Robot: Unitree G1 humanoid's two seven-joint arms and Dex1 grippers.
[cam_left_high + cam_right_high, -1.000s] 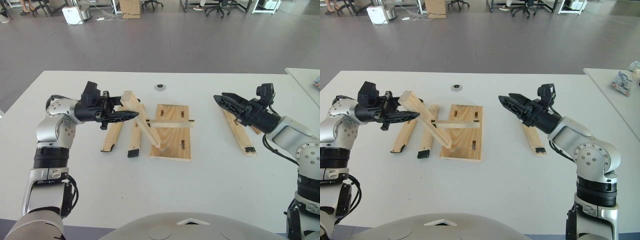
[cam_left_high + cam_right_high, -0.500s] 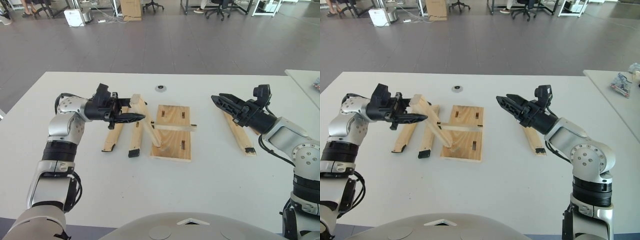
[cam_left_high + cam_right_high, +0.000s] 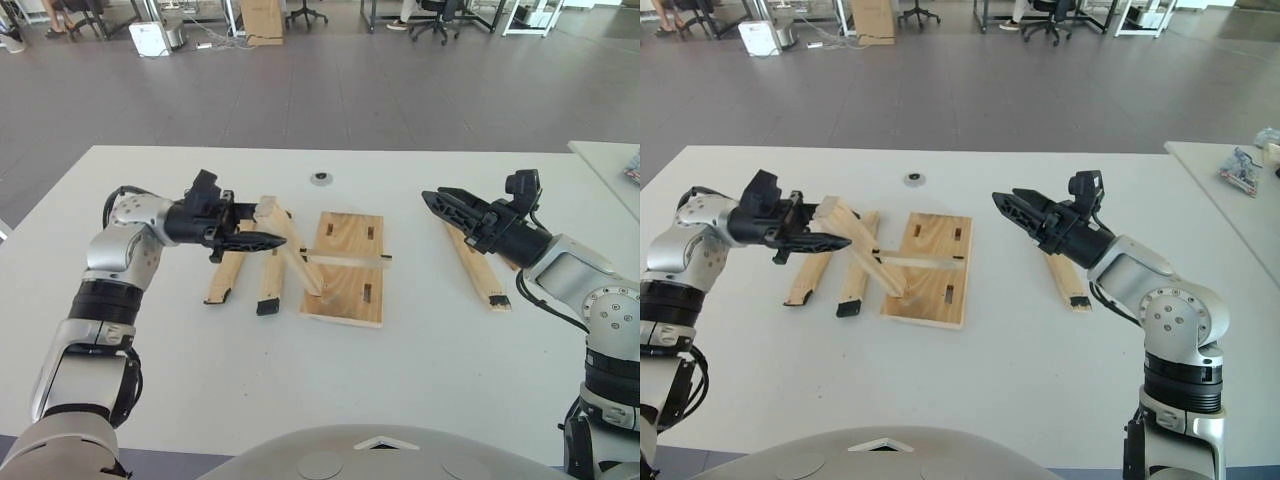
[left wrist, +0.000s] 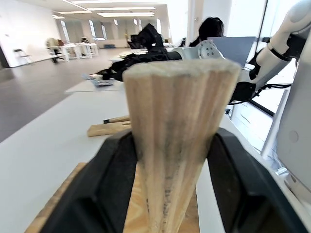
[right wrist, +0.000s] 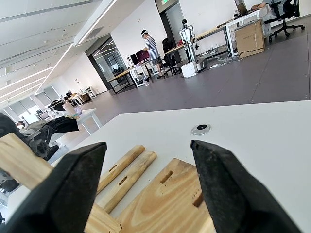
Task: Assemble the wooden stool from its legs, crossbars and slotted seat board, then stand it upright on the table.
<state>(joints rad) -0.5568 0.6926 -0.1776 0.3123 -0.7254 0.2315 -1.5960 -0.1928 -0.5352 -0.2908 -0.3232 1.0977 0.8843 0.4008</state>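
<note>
Your left tool (image 3: 265, 232) was clamped on the upper end of a leg (image 3: 290, 255), one finger (image 4: 112, 194) on each side of the wood. That leg slanted down from the tool to the near left part of the seat board (image 3: 350, 240), which lay flat on the tabletop (image 3: 420, 360). I could not tell whether its lower end sat in a slot or merely rested on the board. A crossbar (image 3: 350, 259) ran from the held leg across the board toward your right, above the board's surface. Three slots (image 3: 370, 232) in the board stood open with nothing in them. Two loose legs (image 3: 226, 278) lay side by side on the tabletop just left of the board, under the left tool. Your right tool (image 3: 433, 194) hung right of the board with its fingers (image 5: 228, 189) spread apart and nothing between them, above more wooden pieces (image 3: 485, 280) lying on the tabletop. A small round thing (image 3: 321, 178) sat beyond the board. Compared with a second ago, the left tool had come down and edged toward the board, so the held leg leaned lower and the crossbar sat lower over the board. The right tool had barely shifted.
</note>
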